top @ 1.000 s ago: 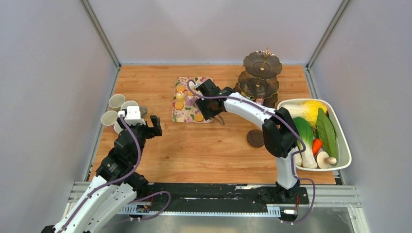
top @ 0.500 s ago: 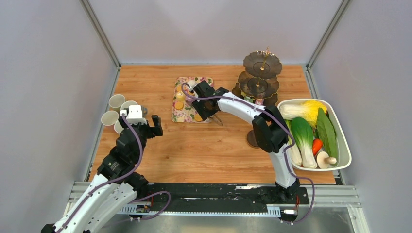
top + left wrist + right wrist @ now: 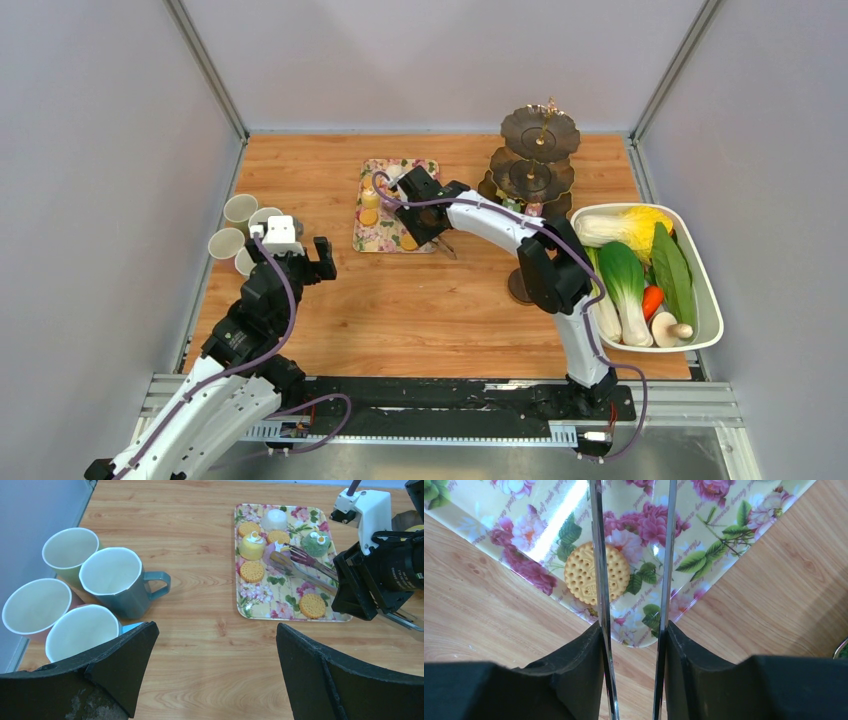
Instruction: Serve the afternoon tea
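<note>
Squeezing tongs (image 3: 600, 580) narrower, R tool (image 3: 632, 637) shifted left over tray (image 3: 729, 525)

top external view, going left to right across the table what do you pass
mugs → floral tray → three-tier stand → white tub of vegetables

**Open middle, crowded edges**

The middle and near stretch of the counter (image 3: 420, 310) is lying bare, giving free passage between the two arms. Four mugs (image 3: 107, 577) are standing packed close at the left edge, just ahead of the wide-spread left claw (image 3: 216, 627). The right arm (image 3: 490, 222) is stretching across to the floral tray (image 3: 260, 592). The right claw (image 3: 634, 627) is clamping tongs (image 3: 597, 555) over the tray, blocking that side. The tiered stand (image 3: 535, 160) and the white tub (image 3: 705, 335) are crowding the right side.
</note>
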`<state>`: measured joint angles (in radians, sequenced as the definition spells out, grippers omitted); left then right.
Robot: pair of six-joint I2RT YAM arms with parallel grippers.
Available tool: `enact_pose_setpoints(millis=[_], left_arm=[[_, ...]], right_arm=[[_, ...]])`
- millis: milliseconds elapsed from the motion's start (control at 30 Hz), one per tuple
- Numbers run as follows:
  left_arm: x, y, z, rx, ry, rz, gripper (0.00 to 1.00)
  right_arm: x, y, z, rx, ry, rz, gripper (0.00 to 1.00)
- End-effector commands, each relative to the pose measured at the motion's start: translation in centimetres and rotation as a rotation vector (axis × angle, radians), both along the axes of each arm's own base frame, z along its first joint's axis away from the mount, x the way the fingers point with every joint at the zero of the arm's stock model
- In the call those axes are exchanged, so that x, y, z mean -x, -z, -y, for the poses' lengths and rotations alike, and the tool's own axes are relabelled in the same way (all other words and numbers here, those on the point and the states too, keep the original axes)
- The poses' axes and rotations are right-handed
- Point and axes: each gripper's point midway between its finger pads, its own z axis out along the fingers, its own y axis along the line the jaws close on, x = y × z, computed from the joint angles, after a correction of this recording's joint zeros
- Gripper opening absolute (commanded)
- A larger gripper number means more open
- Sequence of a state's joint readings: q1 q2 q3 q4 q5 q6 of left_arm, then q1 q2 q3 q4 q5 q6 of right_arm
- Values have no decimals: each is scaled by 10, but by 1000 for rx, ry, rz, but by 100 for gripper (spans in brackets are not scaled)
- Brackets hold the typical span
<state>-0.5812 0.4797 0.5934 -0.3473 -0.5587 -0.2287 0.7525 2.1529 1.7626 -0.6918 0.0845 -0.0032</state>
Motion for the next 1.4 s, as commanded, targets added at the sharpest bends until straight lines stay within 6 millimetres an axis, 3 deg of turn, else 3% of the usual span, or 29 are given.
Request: enact_pose_setpoints(millis=[0,333,533,700,900,1367], left_arm=[[-2,-3,1,-6,4,17,100],[-2,-3,1,-3,5,18,100],[-2,-4,2,-3,9,18,100],[-2,-3,2,-3,9,17,100],[-2,-3,2,-3,7,16,100],[-3,-3,3,-1,14,15,100]], right_arm=[[-2,-39,-13,-102,13,60,38],[21,-108,21,-182,86,127,39],[21,-150,62,-220,195,194,39],[18,-173,101,-225,304,256,40],[19,-181,141,-229,420,277,40],[5,-161,208,-214,661,251,41]])
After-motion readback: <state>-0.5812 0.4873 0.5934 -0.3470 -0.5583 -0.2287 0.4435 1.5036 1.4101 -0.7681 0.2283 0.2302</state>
